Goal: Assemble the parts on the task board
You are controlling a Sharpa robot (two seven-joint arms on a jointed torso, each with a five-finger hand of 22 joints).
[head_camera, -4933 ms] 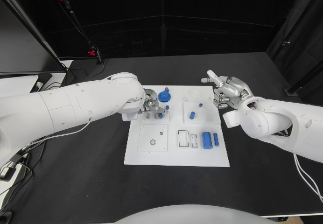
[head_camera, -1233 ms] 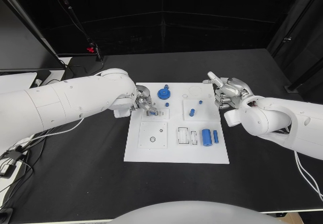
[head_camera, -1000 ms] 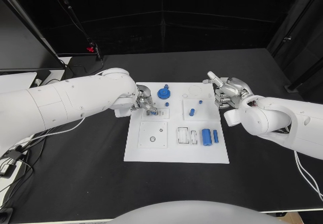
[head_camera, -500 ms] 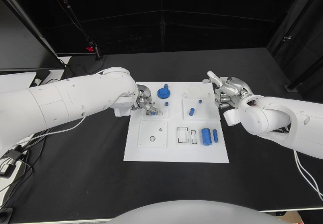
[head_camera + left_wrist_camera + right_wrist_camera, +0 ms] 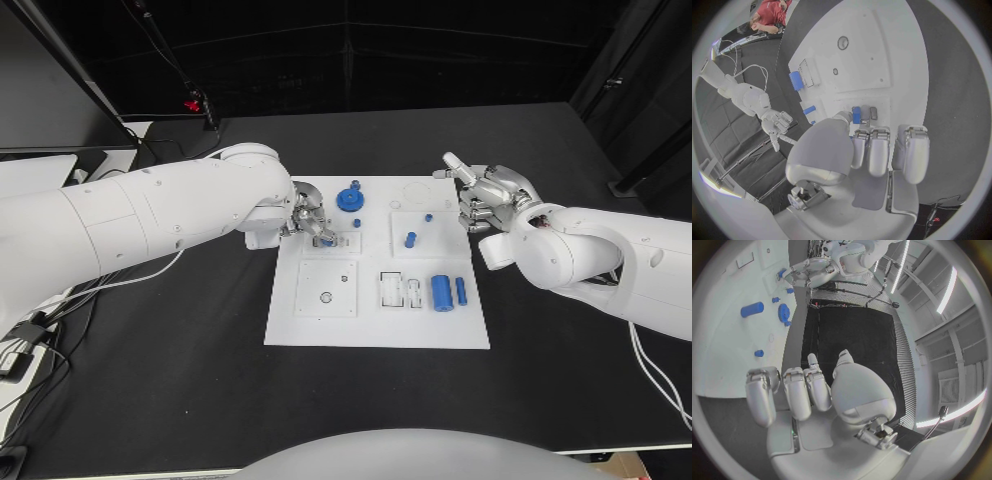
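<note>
At the left edge of the flat white task board [image 5: 378, 318] on the black table [image 5: 173, 360], the robot's silver left hand [image 5: 313, 227] pinches a small blue peg [image 5: 856, 114] between thumb and curled fingers, just above the board's surface. The silver right hand [image 5: 488, 198] hovers beside the board's right edge, fingers loosely spread and holding nothing. A blue toothed gear [image 5: 351, 201] sits near the far edge; a large blue cylinder [image 5: 441, 293] lies toward the right edge.
</note>
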